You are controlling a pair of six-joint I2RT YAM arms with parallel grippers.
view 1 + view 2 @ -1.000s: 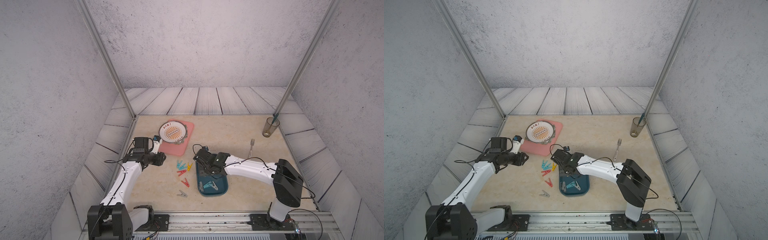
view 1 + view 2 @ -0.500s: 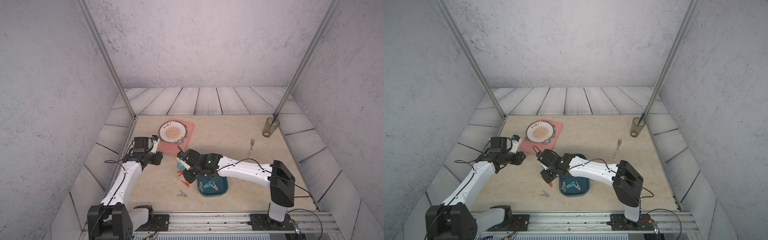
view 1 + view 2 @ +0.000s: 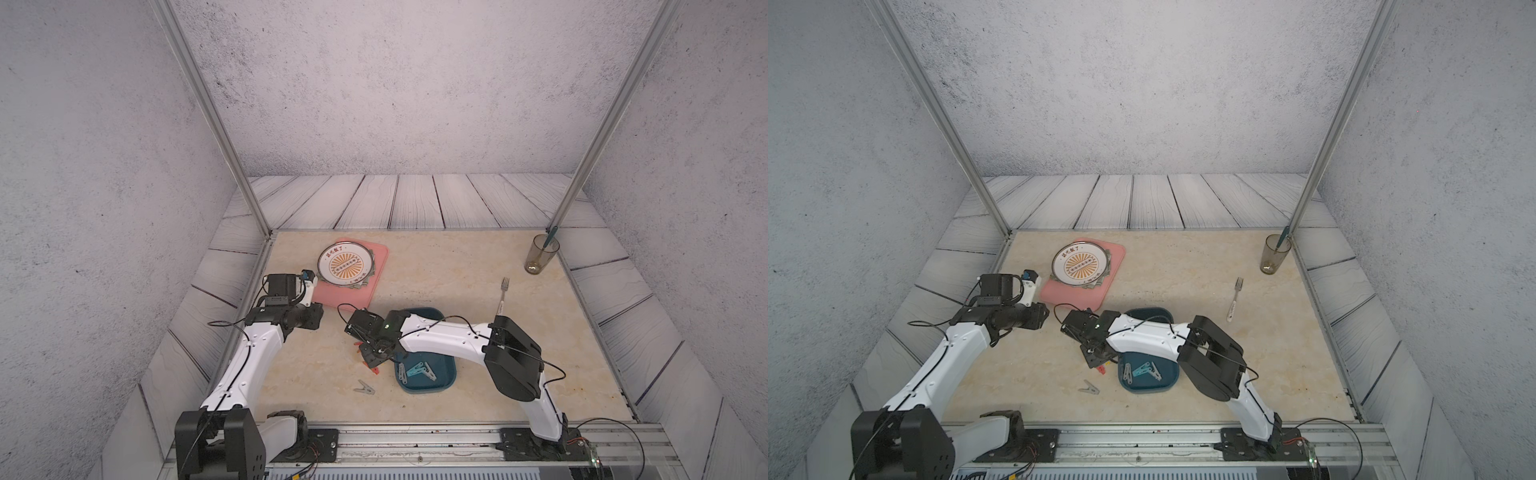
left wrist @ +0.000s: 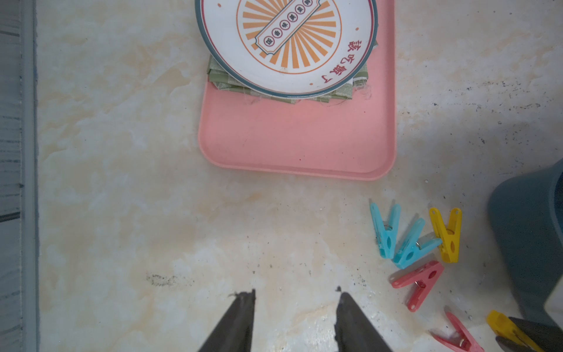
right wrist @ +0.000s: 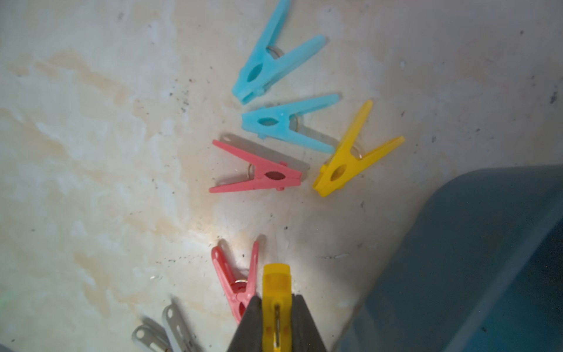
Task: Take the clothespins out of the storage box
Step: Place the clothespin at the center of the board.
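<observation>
Right wrist view shows us our right gripper (image 5: pixel 276 301) pinching a yellow clothespin (image 5: pixel 276 282), with more clothespins (image 5: pixel 265 176) lying on the table (image 5: pixel 91 152) ahead of it, the blue box (image 5: pixel 457 250) close beside it, and the left wrist view shows our left gripper (image 4: pixel 295 297) partly open.

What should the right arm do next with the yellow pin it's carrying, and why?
Probably open the right gripper and release the yellow clothespin here. The pin is clamped between the fingers over the table, outside the storage box and next to a red clothespin. Other clothespins lie in the box, waiting to be fetched.
</observation>
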